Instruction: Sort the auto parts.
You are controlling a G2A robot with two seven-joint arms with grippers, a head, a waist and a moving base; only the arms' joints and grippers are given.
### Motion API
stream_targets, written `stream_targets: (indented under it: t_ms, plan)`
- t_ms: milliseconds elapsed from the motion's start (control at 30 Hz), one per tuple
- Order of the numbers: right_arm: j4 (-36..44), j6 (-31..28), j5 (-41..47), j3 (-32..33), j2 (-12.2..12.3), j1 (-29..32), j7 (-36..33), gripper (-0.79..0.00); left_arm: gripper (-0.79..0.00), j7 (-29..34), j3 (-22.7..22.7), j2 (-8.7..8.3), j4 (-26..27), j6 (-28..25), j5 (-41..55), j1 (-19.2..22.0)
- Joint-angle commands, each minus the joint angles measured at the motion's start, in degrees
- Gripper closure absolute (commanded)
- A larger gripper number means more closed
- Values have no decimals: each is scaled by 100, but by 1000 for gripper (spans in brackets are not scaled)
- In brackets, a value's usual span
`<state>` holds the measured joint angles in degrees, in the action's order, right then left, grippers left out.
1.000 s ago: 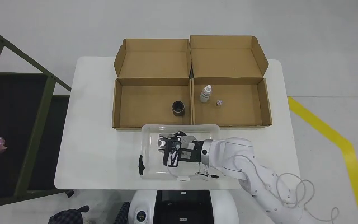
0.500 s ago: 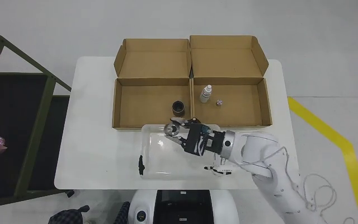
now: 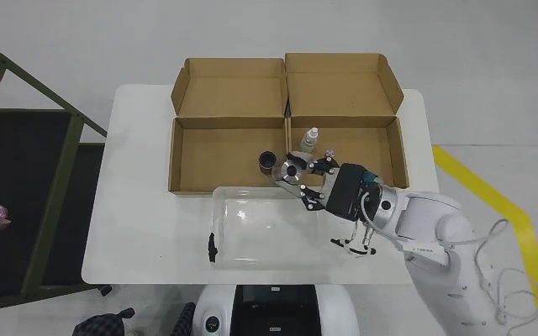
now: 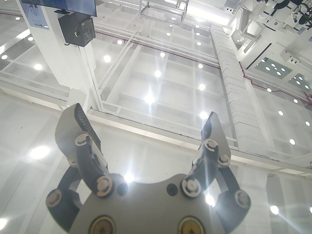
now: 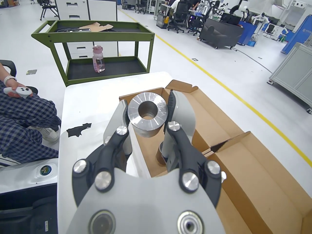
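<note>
White table (image 3: 134,168), small black scrap (image 5: 76,129) lying on it. Green two-shelf cart (image 5: 97,33) just beside table: pink bottle (image 5: 98,60) upright on lower shelf, cardboard piece (image 5: 97,26) on top. Yellow floor line (image 3: 487,191) along opposite side.

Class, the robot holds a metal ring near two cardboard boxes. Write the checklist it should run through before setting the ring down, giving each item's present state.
1. Grip: the right gripper is shut on the metal ring. Ok.
2. Ring outside the plastic tray: ok.
3. Ring over the intended box: it hangs near the wall between the left box and the right box. Cannot tell.
4. Free floor in the left box: ok, though the dark ring sits close by.
5. Left gripper out of the way: open, facing the ceiling. Ok.
</note>
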<state>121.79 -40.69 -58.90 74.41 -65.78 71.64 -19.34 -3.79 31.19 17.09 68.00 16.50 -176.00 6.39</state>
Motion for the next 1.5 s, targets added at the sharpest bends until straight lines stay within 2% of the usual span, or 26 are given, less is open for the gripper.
stream_targets:
  t_ms: [0, 767, 1467]
  plan:
    - [15, -11, 67, 80, 13, 17, 13, 0, -785, 0, 0, 0, 0, 0, 0, 0]
    - [-137, 40, 260, 62, 76, -163, -25, 0, -785, 0, 0, 0, 0, 0, 0, 0]
    - [-1931, 996, -188, -1616, -216, -1614, -553, 0, -785, 0, 0, 0, 0, 0, 0, 0]
